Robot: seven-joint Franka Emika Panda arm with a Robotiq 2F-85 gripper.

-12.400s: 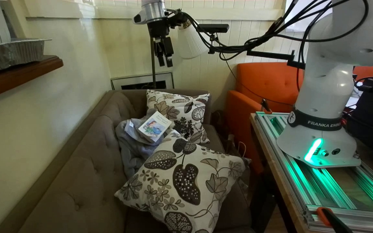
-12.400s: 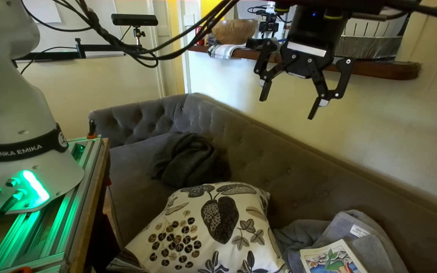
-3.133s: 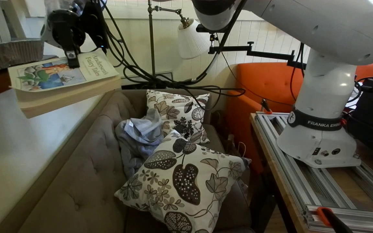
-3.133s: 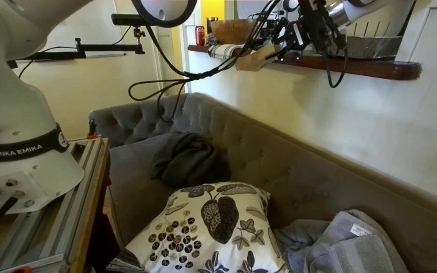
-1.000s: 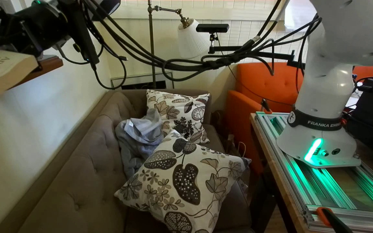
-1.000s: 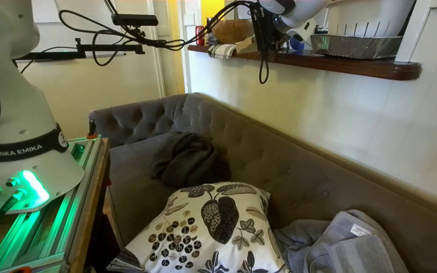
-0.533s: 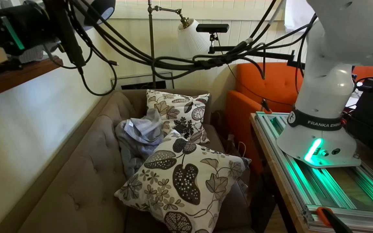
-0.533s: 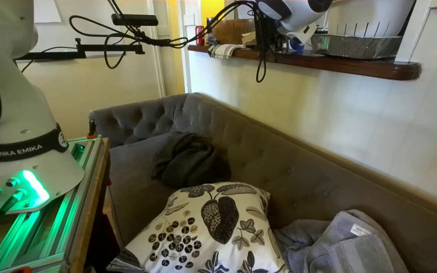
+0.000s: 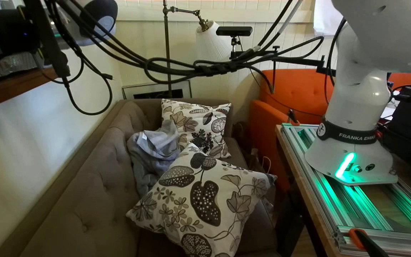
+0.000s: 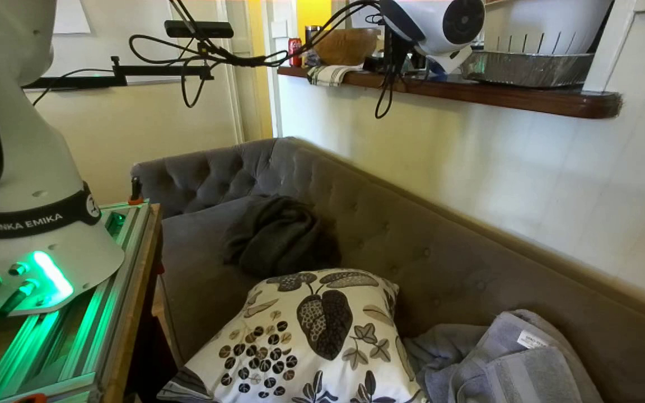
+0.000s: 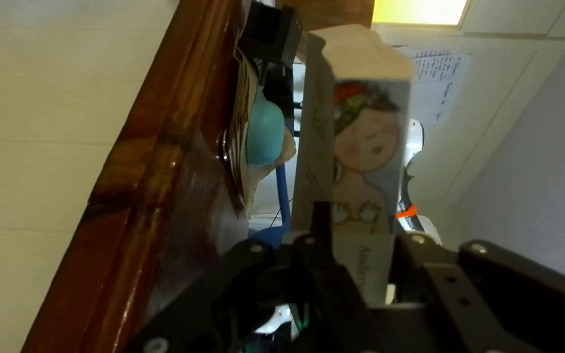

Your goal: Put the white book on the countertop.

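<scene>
Leaf-print cushions (image 9: pixel 205 200) and a towel (image 9: pixel 158 144) are resting on a tufted sofa (image 9: pixel 95 207). An orange armchair (image 9: pixel 296 87) is standing nearby.

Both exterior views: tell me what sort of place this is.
Most likely a home's living room: the tufted sofa, orange armchair and pleated-shade lamp all point that way.

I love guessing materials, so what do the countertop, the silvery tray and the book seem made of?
Countertop: probably varnished wood; grain-like streaks and glossy highlights in the wrist view.
Silvery tray: apparently thin aluminium foil, shiny, its walls crimped.
Book: paper, cover likely card; tan page edges, printed picture. Finish too blurred to tell.
</scene>
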